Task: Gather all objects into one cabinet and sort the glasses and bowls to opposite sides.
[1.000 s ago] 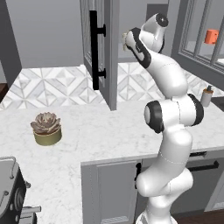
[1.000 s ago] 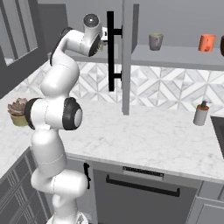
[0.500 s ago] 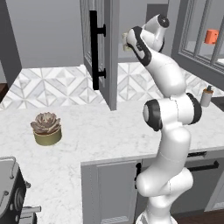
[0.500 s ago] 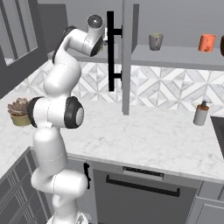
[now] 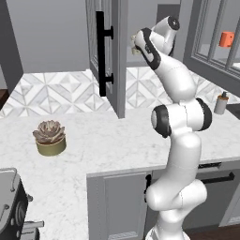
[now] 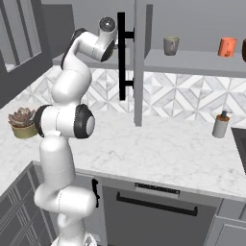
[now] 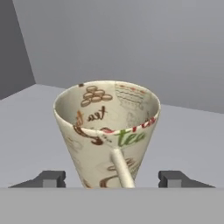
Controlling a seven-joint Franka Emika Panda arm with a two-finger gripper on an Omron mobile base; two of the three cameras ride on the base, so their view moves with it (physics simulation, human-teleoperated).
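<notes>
A cream patterned cup [image 7: 107, 131] stands upright on the grey cabinet shelf [image 7: 30, 118], its handle facing the camera. My gripper [image 7: 113, 178] is open, with one fingertip on each side of the cup's narrow base and a small gap on both sides. In the left base view the gripper [image 5: 136, 44] reaches in behind the open cabinet door [image 5: 112, 56]. Farther right on the shelf [image 6: 192, 62] stand the grey cup [image 6: 171, 45] and the orange cup [image 6: 227, 46]. A dark brown sliver of the bowl [image 6: 244, 49] is cut off by the frame's right border.
The tall door with its long black bar handle [image 6: 122, 55] stands open next to my arm. On the marble counter [image 6: 168, 144] are a white soap dispenser [image 6: 220, 126] on the right and a potted succulent [image 5: 49, 138] on the left. Glass-paned doors [image 5: 215, 42] lie to the right.
The hand has edged a little deeper into the cabinet. The jaws have narrowed slightly around the cream cup.
</notes>
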